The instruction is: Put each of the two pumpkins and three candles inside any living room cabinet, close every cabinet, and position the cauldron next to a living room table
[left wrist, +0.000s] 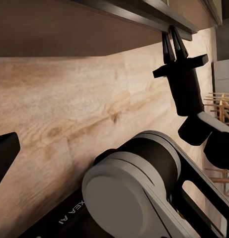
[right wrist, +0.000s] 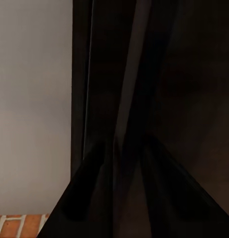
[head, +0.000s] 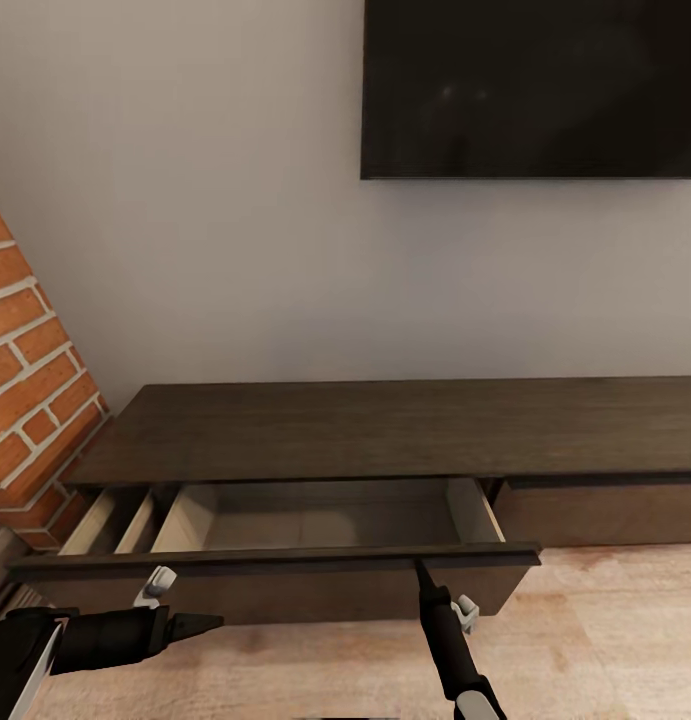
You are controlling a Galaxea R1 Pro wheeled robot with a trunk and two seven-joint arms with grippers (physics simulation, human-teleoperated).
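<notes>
- Ahead, the cabinet [head: 405, 430] runs lengthwise across the head view along the wall, under a dark screen [head: 533, 88].
- Its drawer [head: 285, 570] stands pulled out toward the robot, front panel parallel to the cabinet's long axis.
- Right tool [head: 421, 570] touches the drawer front's top edge, fingers together.
- Left tool [head: 207, 622] hovers low before the drawer front, pointing sideways, fingers wide open.

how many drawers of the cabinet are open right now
1: the wide drawer at the cabinet's left end, pulled out, with the right gripper at its front edge. The front further right looks shut.
</notes>
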